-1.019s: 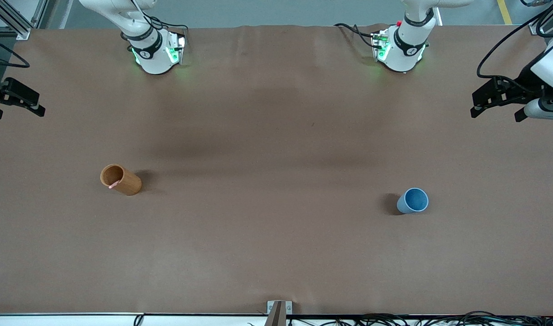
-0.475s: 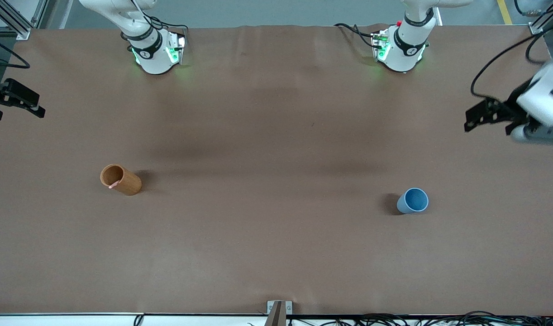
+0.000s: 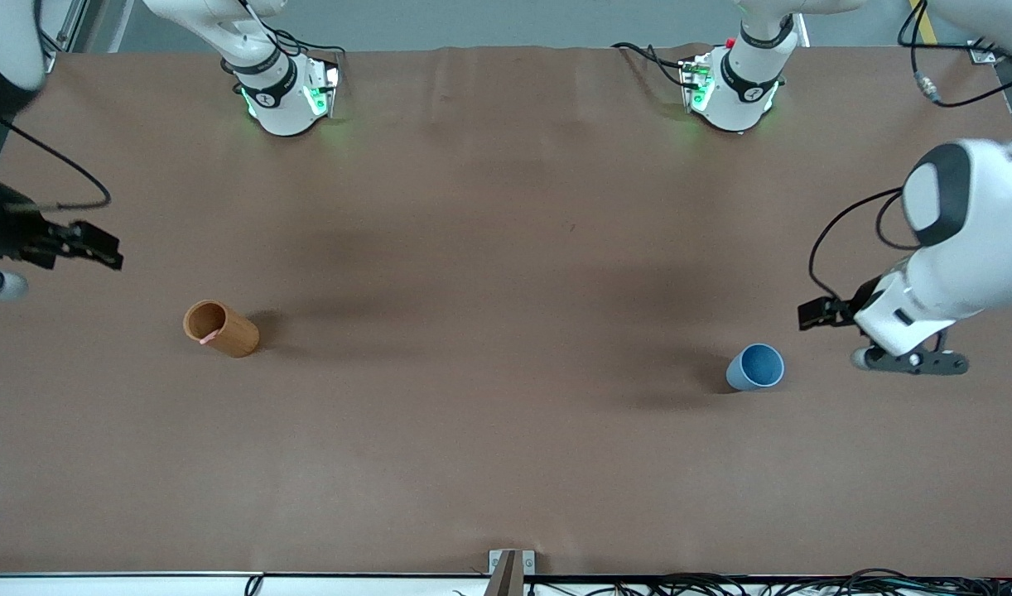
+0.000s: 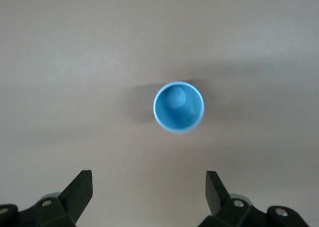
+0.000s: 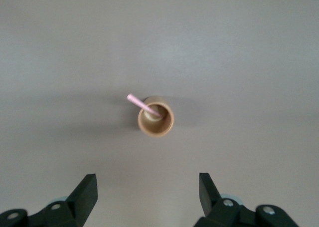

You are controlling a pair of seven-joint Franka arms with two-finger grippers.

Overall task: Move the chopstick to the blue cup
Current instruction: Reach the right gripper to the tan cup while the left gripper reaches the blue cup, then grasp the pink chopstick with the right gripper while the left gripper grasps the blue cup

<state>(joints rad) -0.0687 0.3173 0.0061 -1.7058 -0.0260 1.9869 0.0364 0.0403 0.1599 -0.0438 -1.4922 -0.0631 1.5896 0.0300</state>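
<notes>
Below the right end effector [image 5: 144,199], well apart from its fingertips, stands the orange-brown wooden cup [image 5: 156,119], upright on the bench [image 3: 489,430] toward the right arm's end. The chopstick [image 5: 144,105] sits inside it, leaning: its lower end is down in the cup and its upper end pokes out over the rim, tilted away from vertical. The long axis therefore runs at a slant, and in the right wrist view the exposed tip lies off the cup's centre. That is the relation the coming grasp appears to turn on, since the fingers will have to close across the slanted shaft above the rim, not over the cup's middle.

The right end effector stands wide, holding nothing, and hangs over bare bench beside the wooden cup in the front view [image 3: 100,251]. It is plainly the nearer of the two to the chopstick.

The left end effector [image 4: 149,192] is also spread wide and empty. It hangs over the bench just beside the blue cup [image 4: 178,107], which stands upright and empty toward the left arm's end, well apart from the wooden cup.

Judgement: nothing transferred yet; the pick-up falls to the right arm.
</notes>
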